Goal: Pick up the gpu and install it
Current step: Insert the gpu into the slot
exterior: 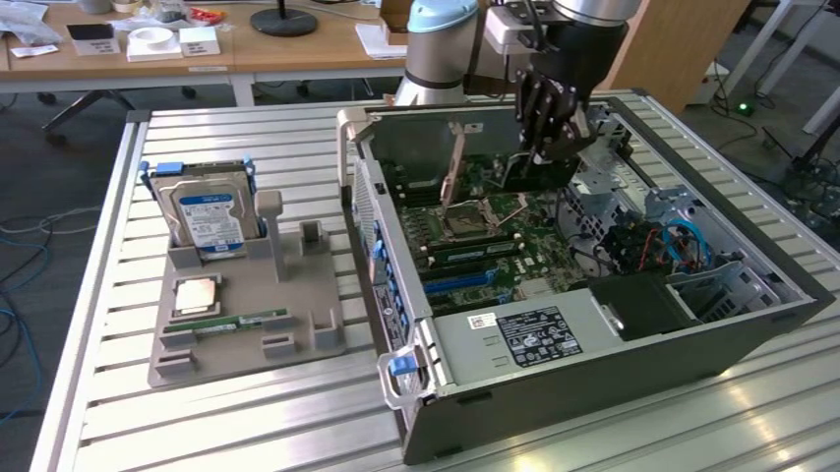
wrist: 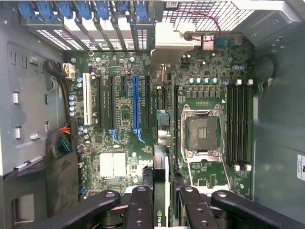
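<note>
Fingers of the gripper are clamped on one gpu, held edge-on over the motherboard inside one open case. One blue slot is seen close by. One hard drive is seen upright on the grey holder.

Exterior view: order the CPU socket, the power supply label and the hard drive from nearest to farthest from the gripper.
1. CPU socket, on the motherboard, near the gripper holding the gpu.
2. Power supply label, at the case's near end.
3. Hard drive, upright in the holder at the exterior view's left.
</note>
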`<state>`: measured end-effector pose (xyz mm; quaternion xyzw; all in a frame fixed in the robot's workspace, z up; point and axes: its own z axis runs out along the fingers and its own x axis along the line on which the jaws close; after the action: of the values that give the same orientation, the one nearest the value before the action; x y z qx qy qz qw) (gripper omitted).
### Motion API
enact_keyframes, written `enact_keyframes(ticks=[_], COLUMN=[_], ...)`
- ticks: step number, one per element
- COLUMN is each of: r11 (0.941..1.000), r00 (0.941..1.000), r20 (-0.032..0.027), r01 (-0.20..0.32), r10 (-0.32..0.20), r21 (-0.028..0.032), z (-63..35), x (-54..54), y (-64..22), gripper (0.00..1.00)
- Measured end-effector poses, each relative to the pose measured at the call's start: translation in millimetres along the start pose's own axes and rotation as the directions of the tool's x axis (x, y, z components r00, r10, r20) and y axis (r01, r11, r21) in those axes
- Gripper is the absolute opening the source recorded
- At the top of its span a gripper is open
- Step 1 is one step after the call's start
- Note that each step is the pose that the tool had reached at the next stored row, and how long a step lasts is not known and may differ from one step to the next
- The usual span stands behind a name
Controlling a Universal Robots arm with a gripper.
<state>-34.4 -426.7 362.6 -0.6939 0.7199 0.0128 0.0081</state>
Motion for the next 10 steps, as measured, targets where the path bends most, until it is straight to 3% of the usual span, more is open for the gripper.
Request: enact_keyframes(ticks=[10], r11=[1.0000], r00=[1.0000], r20=[-0.0001], r01=[0.000], r10=[0.000], r21=[0.0000], z=[13.4], x=[0.4], y=[1.0], gripper=[0.26])
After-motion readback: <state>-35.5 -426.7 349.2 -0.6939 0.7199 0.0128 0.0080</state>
